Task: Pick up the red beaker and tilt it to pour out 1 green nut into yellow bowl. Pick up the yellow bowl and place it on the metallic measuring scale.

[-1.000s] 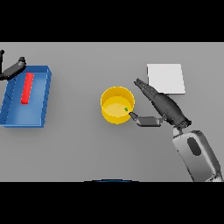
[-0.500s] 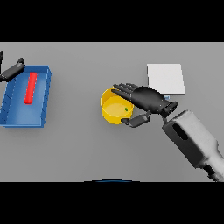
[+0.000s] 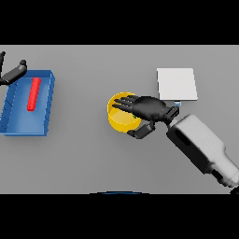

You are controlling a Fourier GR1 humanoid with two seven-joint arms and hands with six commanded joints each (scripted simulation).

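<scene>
Head view: the yellow bowl (image 3: pixel 119 116) sits on the grey table (image 3: pixel 93 158), left of the metallic measuring scale (image 3: pixel 176 84) and apart from it. The right hand (image 3: pixel 148 109) lies over the bowl's right half, fingers reaching across its opening, thumb curled outside the near rim, but it is open and does not grip the rim. The red beaker (image 3: pixel 34 94) lies in the blue tray (image 3: pixel 18 126) at far left. The left hand (image 3: pixel 13 73) shows at the left edge, fingers relaxed.
</scene>
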